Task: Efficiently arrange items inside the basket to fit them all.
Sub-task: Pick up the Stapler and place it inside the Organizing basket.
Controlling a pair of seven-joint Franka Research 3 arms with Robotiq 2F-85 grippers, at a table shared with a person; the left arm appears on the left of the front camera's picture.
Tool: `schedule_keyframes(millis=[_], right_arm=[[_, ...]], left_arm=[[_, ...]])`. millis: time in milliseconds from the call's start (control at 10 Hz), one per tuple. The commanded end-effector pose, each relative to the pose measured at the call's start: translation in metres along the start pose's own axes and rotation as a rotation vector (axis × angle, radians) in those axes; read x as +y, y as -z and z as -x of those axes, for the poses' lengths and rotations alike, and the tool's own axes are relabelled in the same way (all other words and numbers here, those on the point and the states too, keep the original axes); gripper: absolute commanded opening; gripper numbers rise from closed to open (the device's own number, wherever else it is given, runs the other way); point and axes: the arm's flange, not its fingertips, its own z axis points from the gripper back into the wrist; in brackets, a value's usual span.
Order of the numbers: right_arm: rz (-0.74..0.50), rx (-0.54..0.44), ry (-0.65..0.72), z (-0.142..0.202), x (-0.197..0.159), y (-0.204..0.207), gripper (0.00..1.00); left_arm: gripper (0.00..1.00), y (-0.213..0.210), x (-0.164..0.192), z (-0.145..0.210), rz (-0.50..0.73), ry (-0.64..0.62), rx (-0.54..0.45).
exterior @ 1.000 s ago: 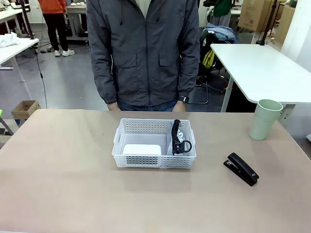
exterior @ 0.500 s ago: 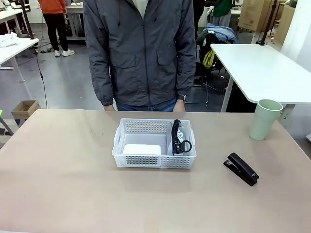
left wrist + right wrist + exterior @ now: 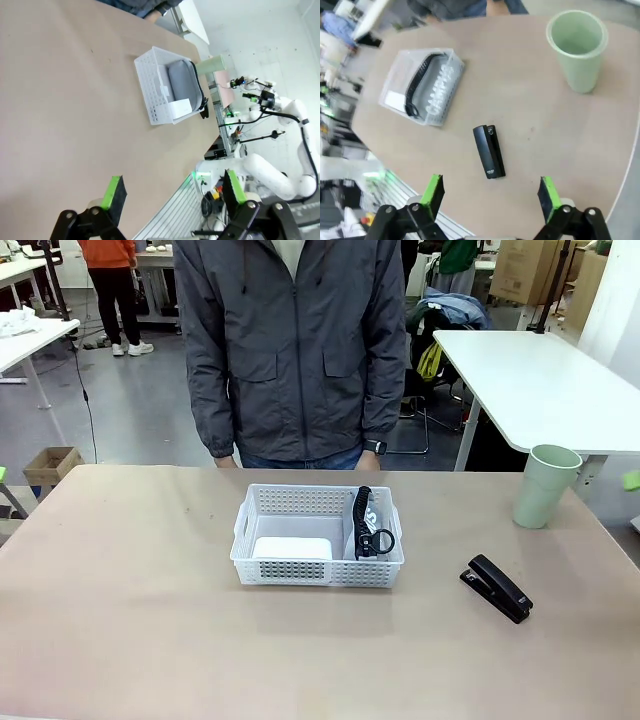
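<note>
The white basket (image 3: 250,530) sits mid-table and holds the white boxy device (image 3: 291,547) on the left and the grey pouch (image 3: 368,525), standing on edge, on the right. The black stapler (image 3: 497,587) lies on the table right of it, and the pale green cup (image 3: 545,486) stands upright farther back. My right gripper (image 3: 491,194) hangs open high and to the right of the stapler (image 3: 489,151), with the cup (image 3: 577,47) and basket (image 3: 427,50) ahead. My left gripper (image 3: 174,190) is open over bare table, far from the basket (image 3: 150,95).
A person in a grey jacket (image 3: 295,340) stands at the far edge behind the basket, hands down. A green pad (image 3: 631,480) shows at the front view's right edge beside the cup. Another white table (image 3: 540,380) stands back right.
A green pad has come into the front view at its right edge. The person shifted slightly. The basket, stapler and cup have not moved.
</note>
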Motion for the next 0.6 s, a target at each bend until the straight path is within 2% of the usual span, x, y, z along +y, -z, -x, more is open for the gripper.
schedule_keyframes(millis=[0, 100, 200, 300, 400, 500], right_arm=[[0.138, 0.043, -0.139, 0.077, 0.073, 0.087, 1.0], [0.223, 0.066, -0.235, 0.082, 0.09, 0.115, 1.0], [0.206, 0.104, -0.313, 0.087, 0.102, 0.144, 1.0], [0.217, 0.128, -0.331, 0.091, 0.106, 0.163, 1.0], [0.224, 0.192, -0.303, 0.094, 0.107, 0.174, 1.0], [0.276, 0.189, -0.231, 0.091, 0.104, 0.172, 1.0]], left_arm=[[1.0, -0.002, -0.004, 0.002, 0.007, -0.008, 0.005], [1.0, -0.002, -0.004, 0.002, 0.007, -0.008, 0.005], [1.0, -0.002, -0.004, 0.002, 0.007, -0.008, 0.005], [1.0, -0.002, -0.004, 0.002, 0.007, -0.008, 0.005], [1.0, -0.002, -0.004, 0.002, 0.007, -0.008, 0.005], [1.0, -0.002, -0.004, 0.002, 0.007, -0.008, 0.005]])
